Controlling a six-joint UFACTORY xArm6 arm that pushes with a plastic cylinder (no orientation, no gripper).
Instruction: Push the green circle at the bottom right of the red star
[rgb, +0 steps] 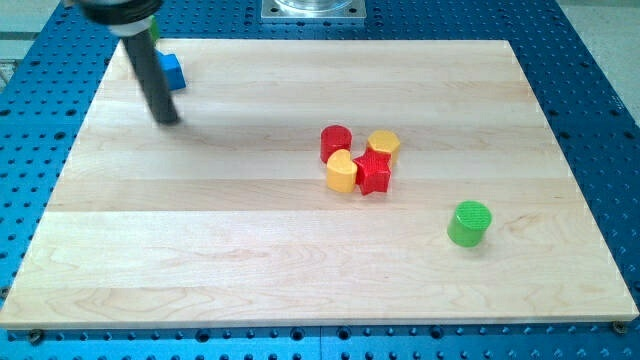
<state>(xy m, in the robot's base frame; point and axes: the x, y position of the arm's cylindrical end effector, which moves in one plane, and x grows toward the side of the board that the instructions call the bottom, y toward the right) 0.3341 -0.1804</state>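
Below-right of the red star (374, 172), well apart, green circle (469, 222) stands upright; my tip (170, 120) far left.

A pale wooden desk (300, 270) is seen on a blue perforated base (600, 90). Near its middle a tight cluster is formed — a red cylinder (336, 141), a yellow hexagon (384, 144), a yellow block (342, 172) and the red star (374, 172). The green circle (469, 222) stands apart toward the view's bottom right; a blue block (172, 71) lies at the top left, beside my tip (170, 120)

My tip (169, 120) ends a straight dark rod (matte, cylindrical).
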